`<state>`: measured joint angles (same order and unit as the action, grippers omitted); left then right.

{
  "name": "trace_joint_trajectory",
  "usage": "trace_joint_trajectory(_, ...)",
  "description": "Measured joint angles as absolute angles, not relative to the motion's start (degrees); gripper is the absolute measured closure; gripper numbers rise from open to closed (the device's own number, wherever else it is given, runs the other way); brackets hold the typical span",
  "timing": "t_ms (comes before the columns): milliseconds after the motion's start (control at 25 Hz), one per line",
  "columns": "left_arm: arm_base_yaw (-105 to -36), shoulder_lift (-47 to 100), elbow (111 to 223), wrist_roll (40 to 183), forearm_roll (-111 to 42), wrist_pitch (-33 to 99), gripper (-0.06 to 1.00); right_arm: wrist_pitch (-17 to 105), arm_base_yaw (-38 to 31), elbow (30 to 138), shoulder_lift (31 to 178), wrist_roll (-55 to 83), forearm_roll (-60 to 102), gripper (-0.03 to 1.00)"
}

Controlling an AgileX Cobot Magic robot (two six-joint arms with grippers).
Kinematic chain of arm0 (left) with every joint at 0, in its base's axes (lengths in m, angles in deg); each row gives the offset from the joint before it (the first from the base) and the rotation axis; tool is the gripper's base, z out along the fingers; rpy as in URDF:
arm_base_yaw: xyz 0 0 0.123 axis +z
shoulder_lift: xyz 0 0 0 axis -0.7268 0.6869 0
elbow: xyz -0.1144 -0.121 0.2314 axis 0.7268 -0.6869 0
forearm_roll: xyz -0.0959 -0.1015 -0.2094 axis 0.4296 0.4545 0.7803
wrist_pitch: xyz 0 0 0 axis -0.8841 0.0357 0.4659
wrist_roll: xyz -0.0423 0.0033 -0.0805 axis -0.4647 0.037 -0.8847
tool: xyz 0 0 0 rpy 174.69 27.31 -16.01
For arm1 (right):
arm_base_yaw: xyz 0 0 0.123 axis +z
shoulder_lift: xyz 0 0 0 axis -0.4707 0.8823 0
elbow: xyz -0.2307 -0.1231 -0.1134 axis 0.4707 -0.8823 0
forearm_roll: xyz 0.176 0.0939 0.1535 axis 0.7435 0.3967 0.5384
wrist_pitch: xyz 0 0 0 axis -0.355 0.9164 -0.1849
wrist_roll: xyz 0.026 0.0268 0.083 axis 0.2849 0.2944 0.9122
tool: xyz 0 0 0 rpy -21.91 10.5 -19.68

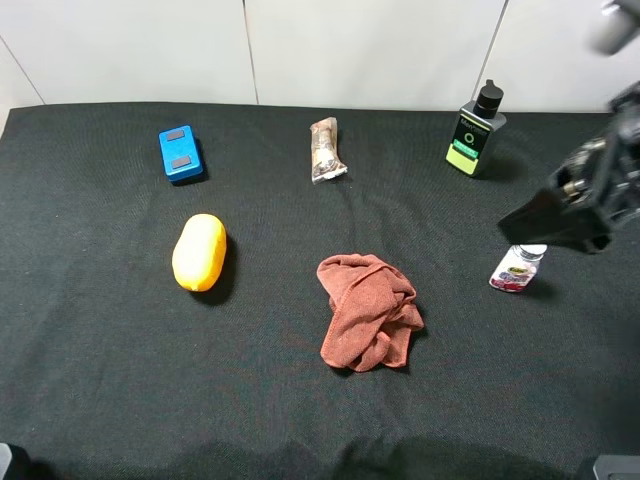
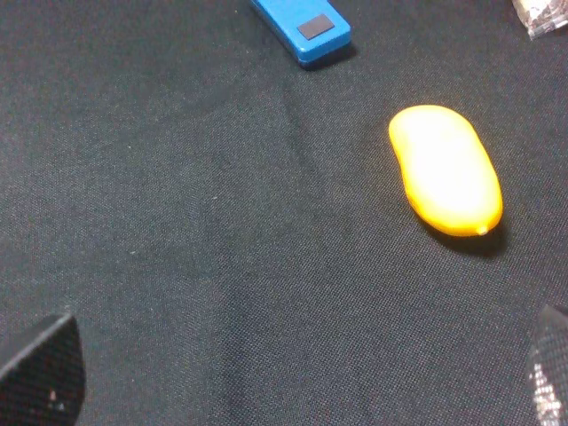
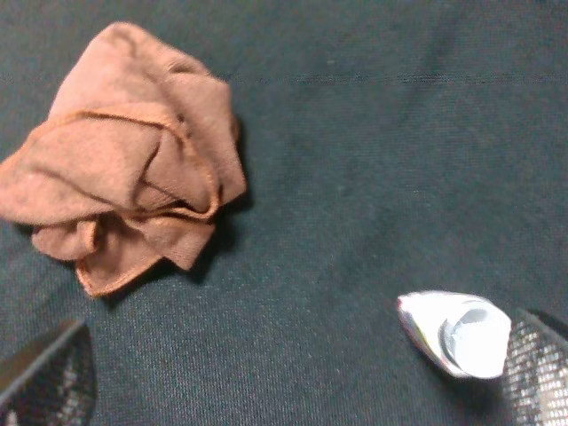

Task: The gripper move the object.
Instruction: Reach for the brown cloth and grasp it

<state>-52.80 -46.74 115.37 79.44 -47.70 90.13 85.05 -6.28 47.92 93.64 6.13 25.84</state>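
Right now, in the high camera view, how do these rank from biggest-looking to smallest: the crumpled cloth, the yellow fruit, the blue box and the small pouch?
1. crumpled cloth
2. yellow fruit
3. blue box and small pouch: too alike to rank.

No lettering can be read in full anywhere. The dark bottle (image 1: 474,135) at two o'clock on the bench (image 1: 100,380) carries a green label with a ring-shaped mark. The small jar (image 1: 517,268) at three o'clock has a printed label, too blurred to read.
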Motion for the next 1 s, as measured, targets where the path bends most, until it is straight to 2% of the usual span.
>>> trace_joint_trajectory(480, -52.8, -46.7, 115.4, 79.4, -47.7, 90.1, -0.05, 78.4, 6.4, 47.9, 106.6, 6.1, 23.4, 0.27)
trace_joint_trajectory(1000, -52.8, -46.7, 115.4, 79.4, -47.7, 90.1, -0.05, 71.1, 10.9, 48.0, 117.1, 5.5, 23.9, 0.27)
